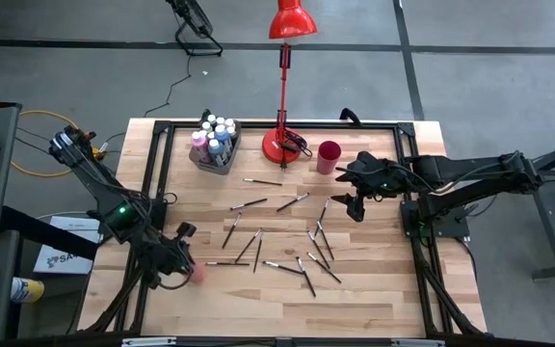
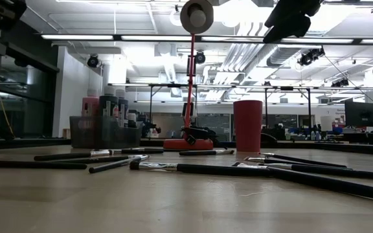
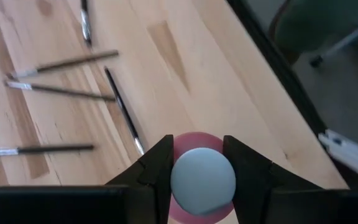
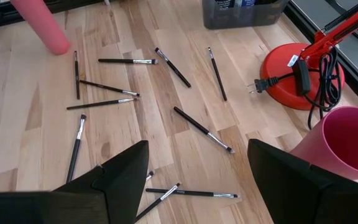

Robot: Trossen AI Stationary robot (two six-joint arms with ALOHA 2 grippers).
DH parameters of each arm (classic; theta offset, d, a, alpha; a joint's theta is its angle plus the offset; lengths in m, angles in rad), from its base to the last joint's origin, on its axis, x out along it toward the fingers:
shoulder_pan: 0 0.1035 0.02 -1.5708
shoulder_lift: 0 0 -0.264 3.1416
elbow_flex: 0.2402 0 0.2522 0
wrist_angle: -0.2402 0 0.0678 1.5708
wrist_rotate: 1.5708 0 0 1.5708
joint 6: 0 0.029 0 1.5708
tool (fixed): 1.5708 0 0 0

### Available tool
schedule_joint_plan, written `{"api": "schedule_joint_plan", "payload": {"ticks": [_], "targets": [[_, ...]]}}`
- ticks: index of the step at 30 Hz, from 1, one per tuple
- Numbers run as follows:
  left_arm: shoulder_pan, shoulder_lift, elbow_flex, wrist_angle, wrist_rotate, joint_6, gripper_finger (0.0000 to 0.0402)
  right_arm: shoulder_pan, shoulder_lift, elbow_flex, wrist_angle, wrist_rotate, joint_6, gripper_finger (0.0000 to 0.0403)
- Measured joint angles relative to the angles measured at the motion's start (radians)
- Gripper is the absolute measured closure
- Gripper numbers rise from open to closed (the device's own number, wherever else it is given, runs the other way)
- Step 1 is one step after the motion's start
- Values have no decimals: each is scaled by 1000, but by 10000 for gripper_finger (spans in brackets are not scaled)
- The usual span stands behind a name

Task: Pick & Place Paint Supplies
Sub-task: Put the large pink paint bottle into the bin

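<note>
My left gripper (image 1: 186, 262) is near the table's near left corner, shut on a pink paint bottle (image 1: 198, 274) with a white cap (image 3: 202, 177). The bottle also shows in the right wrist view (image 4: 41, 26). My right gripper (image 1: 356, 202) hangs open and empty above the table, just near-right of the dark red cup (image 1: 329, 156). Several dark-handled paintbrushes (image 1: 292, 202) lie flat and scattered over the middle of the table (image 4: 201, 127). The grey bin (image 1: 213, 145) at the far left holds several white-capped bottles. My left gripper pinches the bottle at its top, one finger (image 3: 159, 167) on each side of the white cap (image 3: 185, 163). The fingers come from above, pointing down. The pink body (image 3: 194, 138) stays below the fingers, roughly upright. I cannot tell whether its base touches the table.
A red desk lamp stands on its round base (image 1: 282, 145) between the bin and the cup, its cord and plug (image 4: 272, 78) on the base. A black frame (image 1: 162, 164) runs along the table's edges. Bare wood lies along the near edge (image 1: 287, 308).
</note>
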Motion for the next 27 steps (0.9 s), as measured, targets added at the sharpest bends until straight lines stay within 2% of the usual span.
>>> {"api": "schedule_joint_plan", "payload": {"ticks": [7, 13, 19, 27], "targets": [[0, -1, 34, 29, -140, -72, 288, 0, 0, 0, 0, 0, 0, 135], [20, -2, 81, 1, -376, -153, 288, 0, 0, 0, 1, 2, 12, 135], [195, -2, 152, -120, -513, -201, 288, 0, 0, 0, 1, 6, 19, 135], [500, -2, 259, -249, -517, -118, 288, 0, 0, 0, 1, 52, 23, 135]]}}
